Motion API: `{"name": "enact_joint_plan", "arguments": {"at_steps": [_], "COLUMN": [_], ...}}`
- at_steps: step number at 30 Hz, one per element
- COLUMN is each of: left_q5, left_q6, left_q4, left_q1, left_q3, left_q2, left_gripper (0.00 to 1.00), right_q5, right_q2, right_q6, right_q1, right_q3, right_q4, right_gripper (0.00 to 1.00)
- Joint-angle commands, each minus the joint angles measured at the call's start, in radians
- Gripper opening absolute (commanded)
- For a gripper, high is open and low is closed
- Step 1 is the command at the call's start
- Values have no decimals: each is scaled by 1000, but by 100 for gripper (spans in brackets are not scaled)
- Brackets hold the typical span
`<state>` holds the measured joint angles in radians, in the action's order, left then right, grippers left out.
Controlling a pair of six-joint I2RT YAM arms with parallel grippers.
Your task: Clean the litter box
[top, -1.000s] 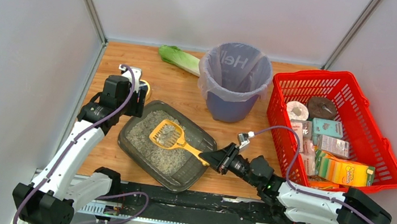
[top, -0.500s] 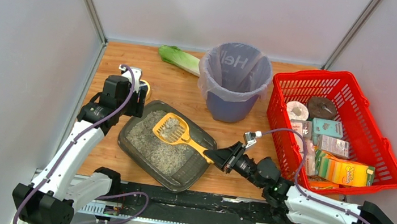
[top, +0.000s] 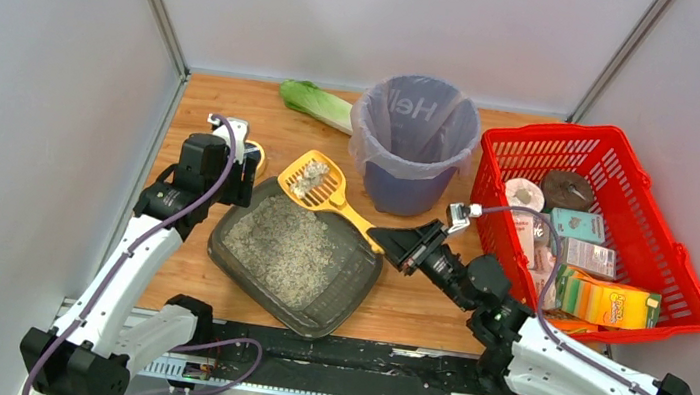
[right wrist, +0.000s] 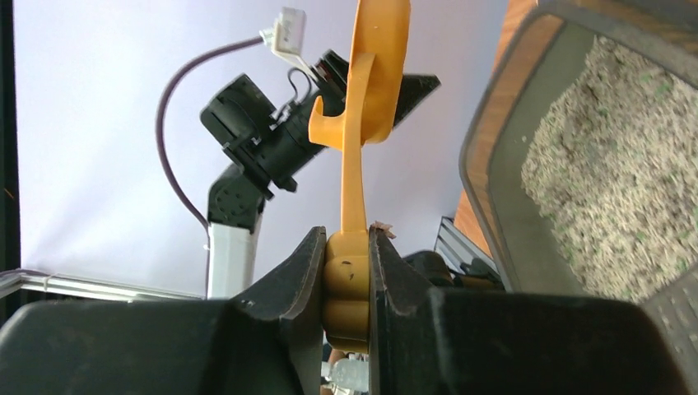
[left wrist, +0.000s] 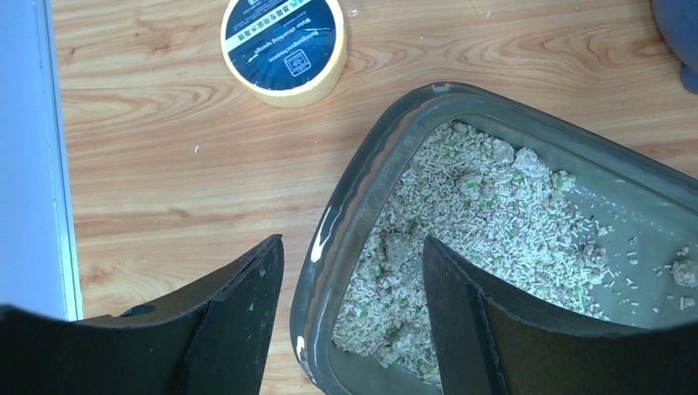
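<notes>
**Fig.** Top view w/ wrist insets. Litter box (top: 353,277) sits front-left on bench (top: 312,143), unmoved vs. 1 s earlier. R tool (right wrist: 346,234) is clamped narrow on the handle of the yellow scoop (top: 318,182). Scoop head, carrying clumps, has risen from over the litter to the box's far rim, nearer the purple-lined bin (top: 407,192). R arm reaches further fwd. L tool (left wrist: 352,241) stands wide, straddling the box's far-left rim: one finger outside, one over litter, as before.
</notes>
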<state>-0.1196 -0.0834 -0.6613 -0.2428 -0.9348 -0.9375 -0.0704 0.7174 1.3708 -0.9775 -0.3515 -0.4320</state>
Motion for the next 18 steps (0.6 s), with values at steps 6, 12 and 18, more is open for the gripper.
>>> {"name": "enact_joint_plan", "arguments": {"at_steps": [6, 12, 18], "left_q5": [-17, -18, -9], "left_q6": [4, 4, 4], "left_q4": [20, 20, 19], "left_q1": [-7, -7, -7], "left_q3": [1, 1, -1], "left_q2": [25, 25, 17], "left_gripper": [71, 71, 71], "right_q5": [181, 277, 359], "right_q2": [120, 129, 86], "right_q6": [-33, -25, -134], "right_q1": [206, 386, 586], "right_q3": [-268, -349, -486], "right_q4": [64, 91, 327], "right_gripper": [0, 0, 0]}}
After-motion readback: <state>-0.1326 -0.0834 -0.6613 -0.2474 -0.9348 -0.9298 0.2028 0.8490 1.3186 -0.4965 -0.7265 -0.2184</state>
